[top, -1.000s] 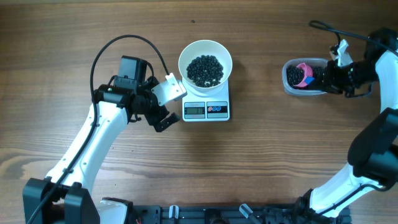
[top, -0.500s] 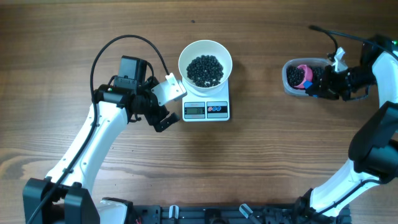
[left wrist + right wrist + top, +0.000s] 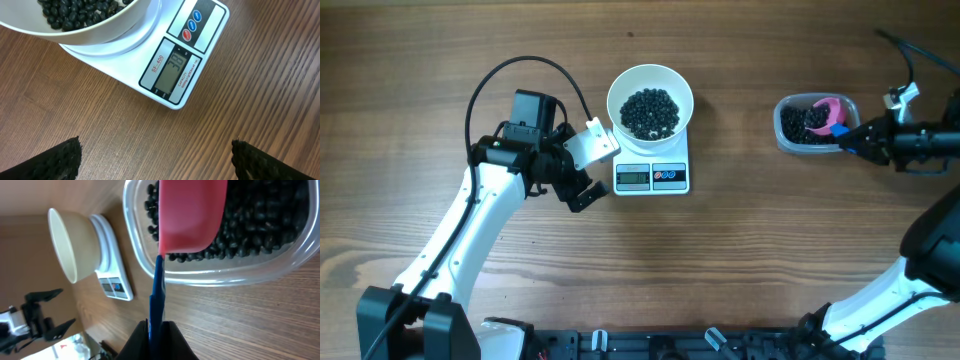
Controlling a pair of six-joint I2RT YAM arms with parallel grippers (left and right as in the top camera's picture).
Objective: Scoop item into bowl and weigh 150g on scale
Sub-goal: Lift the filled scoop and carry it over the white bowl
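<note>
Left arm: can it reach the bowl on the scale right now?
Probably yes: the left end effector is open beside the scale, with nothing visible between it and the bowl.

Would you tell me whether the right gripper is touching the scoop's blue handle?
Touching. In the right wrist view, the right gripper is shut on the scoop's blue handle, with no gap.
</note>
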